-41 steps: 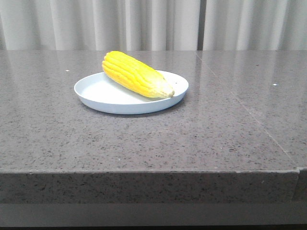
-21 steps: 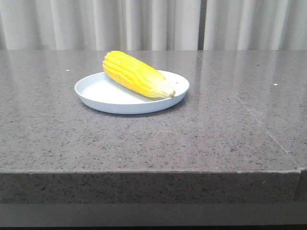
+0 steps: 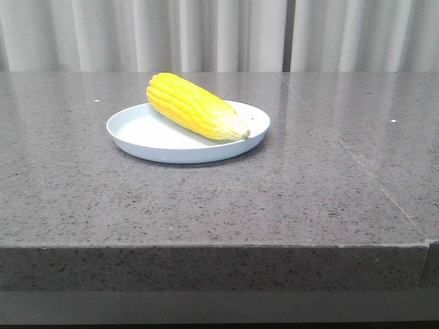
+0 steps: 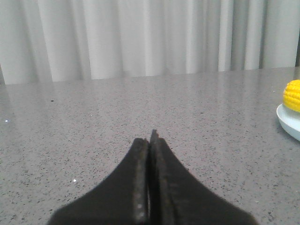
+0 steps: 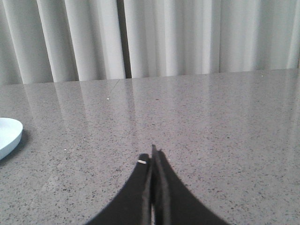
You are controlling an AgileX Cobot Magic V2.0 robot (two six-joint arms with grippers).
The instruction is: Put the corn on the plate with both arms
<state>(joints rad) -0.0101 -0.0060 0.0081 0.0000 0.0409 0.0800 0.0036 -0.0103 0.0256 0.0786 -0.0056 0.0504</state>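
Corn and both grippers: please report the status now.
Left gripper shut, empty. Right gripper shut, empty. Corn lying on plate. Nothing in the way.

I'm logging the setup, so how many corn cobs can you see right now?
1. The corn lies across the back of the plate, pale tip toward the right rim. Its blunt end also shows at the edge of the left wrist view. No others are visible.
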